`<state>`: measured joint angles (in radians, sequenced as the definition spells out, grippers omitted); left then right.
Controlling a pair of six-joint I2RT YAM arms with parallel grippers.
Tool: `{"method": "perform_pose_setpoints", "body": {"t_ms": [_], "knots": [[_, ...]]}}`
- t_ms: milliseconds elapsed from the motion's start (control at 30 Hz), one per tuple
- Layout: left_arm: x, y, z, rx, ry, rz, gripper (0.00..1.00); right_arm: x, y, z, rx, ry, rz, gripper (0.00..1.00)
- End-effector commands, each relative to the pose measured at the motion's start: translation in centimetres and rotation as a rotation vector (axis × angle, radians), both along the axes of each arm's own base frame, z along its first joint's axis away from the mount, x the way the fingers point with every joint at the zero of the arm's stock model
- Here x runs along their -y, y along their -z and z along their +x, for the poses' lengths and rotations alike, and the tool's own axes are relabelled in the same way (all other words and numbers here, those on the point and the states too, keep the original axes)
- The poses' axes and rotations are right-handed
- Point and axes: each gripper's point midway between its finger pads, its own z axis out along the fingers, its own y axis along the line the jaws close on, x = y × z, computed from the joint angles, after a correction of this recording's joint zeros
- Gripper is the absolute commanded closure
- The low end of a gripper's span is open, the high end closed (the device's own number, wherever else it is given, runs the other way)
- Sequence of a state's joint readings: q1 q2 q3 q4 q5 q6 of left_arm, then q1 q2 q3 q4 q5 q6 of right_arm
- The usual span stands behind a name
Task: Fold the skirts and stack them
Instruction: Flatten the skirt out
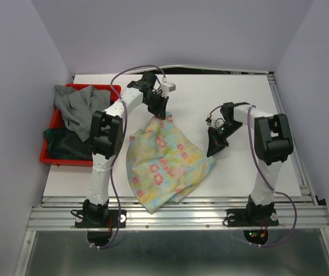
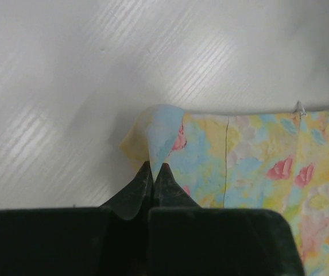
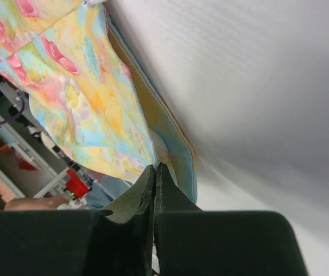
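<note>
Skirt (image 1: 164, 164) lies between left gripper (image 1: 163, 113) and right gripper (image 1: 213, 150), both clenched on its edges.

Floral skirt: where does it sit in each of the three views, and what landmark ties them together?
Top external: floral skirt at centre of the white table.
Left wrist: lower right, corner pinched by the left end effector.
Right wrist: upper left, edge pinched by the right end effector.
Shared landmark: the white table.

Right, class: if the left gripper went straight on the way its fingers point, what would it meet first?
The left gripper is shut on a turned-up corner of the pastel yellow-blue floral cloth skirt, so that cloth comes first; beyond it probably the white table, though depth is unclear.
</note>
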<state>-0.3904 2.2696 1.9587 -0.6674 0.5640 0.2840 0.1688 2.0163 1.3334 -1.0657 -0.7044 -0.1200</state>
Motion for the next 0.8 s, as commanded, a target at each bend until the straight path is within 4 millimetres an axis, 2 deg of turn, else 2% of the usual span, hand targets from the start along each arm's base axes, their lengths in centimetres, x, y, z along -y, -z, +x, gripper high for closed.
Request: {"method": "perform_pose_setpoints", "body": {"t_ms": [0,33,67,100,133,167,200,267,300,367,400,433,467,500,533,567,600,633,667,700,733,767], "knots": [[-0.4,-7.9,3.7,0.222,-0.009,-0.049,1.0,2.8,-3.1,6.0,0.269,0.014,-0.085,0.99],[-0.5,-9.1,4.3,0.258,-0.011,-0.05,1.0,3.4,-3.8,7.2,0.309,0.026,-0.102,0.99],[-0.5,-11.2,5.4,0.321,-0.021,-0.06,1.0,3.8,-5.7,9.7,0.4,0.036,-0.113,0.99],[-0.6,-12.2,6.2,0.368,-0.027,-0.057,1.0,4.8,-6.6,11.2,0.448,0.049,-0.15,0.99],[-0.5,-14.4,7.0,0.429,-0.03,-0.074,1.0,5.5,-7.4,12.6,0.49,0.064,-0.168,0.99],[-0.5,-15.6,7.6,0.471,-0.038,-0.084,1.0,5.6,-10.0,15.2,0.594,0.074,-0.179,1.0],[-0.3,-17.3,8.7,0.542,-0.053,-0.106,1.0,6.7,-11.1,16.7,0.649,0.092,-0.222,0.99],[-0.5,-21.0,9.5,0.65,-0.064,-0.15,1.0,7.6,-13.4,19.6,0.76,0.116,-0.257,0.99],[-0.6,-24.8,9.9,0.763,-0.057,-0.203,1.0,8.1,-16.6,21.7,0.874,0.126,-0.282,1.0],[-1.1,-27.3,9.9,0.858,-0.048,-0.237,1.0,8.6,-19.7,23.4,0.978,0.13,-0.308,0.99],[-1.2,-30.2,10.2,0.969,-0.048,-0.281,1.0,9.0,-21.2,24.1,1.03,0.135,-0.328,0.99],[-2.1,-31.5,9.2,1.018,-0.048,-0.283,1.0,9.2,-23.8,24.8,1.115,0.142,-0.335,0.99],[-2.4,-32.4,9.0,1.068,-0.043,-0.287,1.0,9.3,-24.8,24.9,1.152,0.137,-0.338,0.99],[-2.7,-33.6,7.9,1.137,-0.014,-0.301,1.0,9.7,-26.4,24.8,1.224,0.129,-0.359,0.99],[-3.0,-35.9,7.1,1.21,0.008,-0.301,1.0,9.8,-28.0,24.2,1.265,0.119,-0.365,0.99],[-3.2,-34.0,6.8,1.196,0.022,-0.276,1.0,9.7,-27.0,24.1,1.276,0.094,-0.364,0.99],[-3.5,-35.6,5.5,1.253,0.04,-0.273,1.0,10.0,-29.0,22.7,1.349,0.069,-0.379,0.99],[-3.6,-33.0,5.1,1.207,0.055,-0.256,1.0,10.0,-26.0,22.1,1.324,0.026,-0.384,0.99],[-3.5,-33.5,3.2,1.239,0.123,-0.261,1.0,9.9,-27.0,20.4,1.38,-0.029,-0.377,0.99],[-3.3,-32.4,2.2,1.238,0.176,-0.254,1.0,10.1,-26.0,19.7,1.382,-0.059,-0.388,0.99],[-3.3,-27.8,0.8,1.172,0.24,-0.233,0.98,10.2,-22.2,18.5,1.335,-0.106,-0.393,0.99],[-3.3,-25.8,-0.6,1.166,0.296,-0.222,0.9,9.8,-21.1,17.5,1.354,-0.186,-0.396,0.99]]}}
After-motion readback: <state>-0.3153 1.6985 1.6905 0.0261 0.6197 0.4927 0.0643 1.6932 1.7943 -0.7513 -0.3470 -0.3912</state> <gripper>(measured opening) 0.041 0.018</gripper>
